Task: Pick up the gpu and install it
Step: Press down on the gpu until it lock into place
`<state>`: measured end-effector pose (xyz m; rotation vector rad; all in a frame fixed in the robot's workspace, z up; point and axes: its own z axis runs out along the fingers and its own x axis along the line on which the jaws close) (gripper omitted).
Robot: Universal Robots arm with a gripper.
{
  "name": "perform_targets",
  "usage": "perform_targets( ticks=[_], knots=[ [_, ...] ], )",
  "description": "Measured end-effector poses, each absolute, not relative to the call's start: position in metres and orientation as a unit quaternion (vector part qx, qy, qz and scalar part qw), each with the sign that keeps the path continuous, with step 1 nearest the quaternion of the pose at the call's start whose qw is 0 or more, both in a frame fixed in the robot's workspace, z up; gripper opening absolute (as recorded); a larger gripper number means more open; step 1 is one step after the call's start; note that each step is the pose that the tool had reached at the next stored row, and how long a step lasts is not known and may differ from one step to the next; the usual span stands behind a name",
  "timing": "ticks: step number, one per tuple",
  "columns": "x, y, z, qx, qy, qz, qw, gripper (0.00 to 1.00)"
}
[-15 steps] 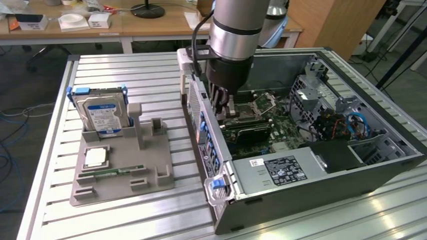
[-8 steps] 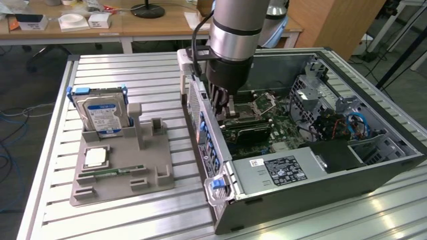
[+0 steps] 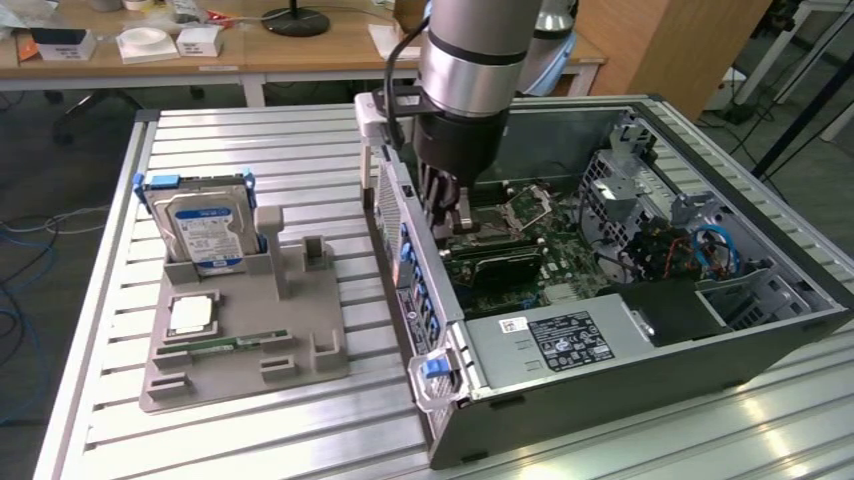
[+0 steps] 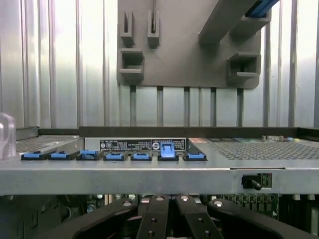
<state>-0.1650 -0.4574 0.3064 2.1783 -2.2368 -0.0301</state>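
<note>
Counter: we see a pale metal slatted counter (image 3: 267, 440), its ribs running along its length and catching bright glare.
Fixture: a grey moulded tray (image 3: 310, 345) lies flat on the counter, towards the exterior view's left. It also shows in the wrist view (image 4: 184, 59), beyond the case wall.
On the fixture: a silver hard drive (image 3: 203, 232) with a blue-white label stands upright in its cradle. A square silver chip (image 3: 191, 316) lies in front of it, and a narrow green memory stick (image 3: 220, 346) nearer the front edge.
Computer case: an open dark case (image 3: 667, 350) lies on its side just beside the tray, motherboard facing up. A row of blue clips (image 4: 114, 156) lines its rear wall.
Arm: the silver and black arm (image 3: 467, 60) comes down from above into the case, close to the rear wall.
Jaws: closed, low over the motherboard. We cannot tell whether they pinch anything.
Gpu: we take the black flat card (image 3: 497, 268) inside the case, directly below the jaws, for the gpu. Whether the jaws touch it we cannot tell.
Room: wooden desks (image 3: 307, 50) behind carry white boxes and a black round stand base. A wooden cabinet (image 3: 674, 45) stands at the back, and cables trail on the dark floor at the exterior view's left.
</note>
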Motion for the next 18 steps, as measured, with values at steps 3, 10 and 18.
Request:
perform_targets(
  ticks=[3, 10, 18],
  knots=[
    [-0.1651, -0.461, 0.3065, 0.698, -0.716, -0.01, 0.01, 0.11],
    [-0.165, -0.4612, 0.3033, 0.698, -0.716, -0.009, 0.009, 0.11],
    [-0.1651, -0.4612, 0.3004, 0.698, -0.716, -0.009, 0.009, 0.11]
  ],
)
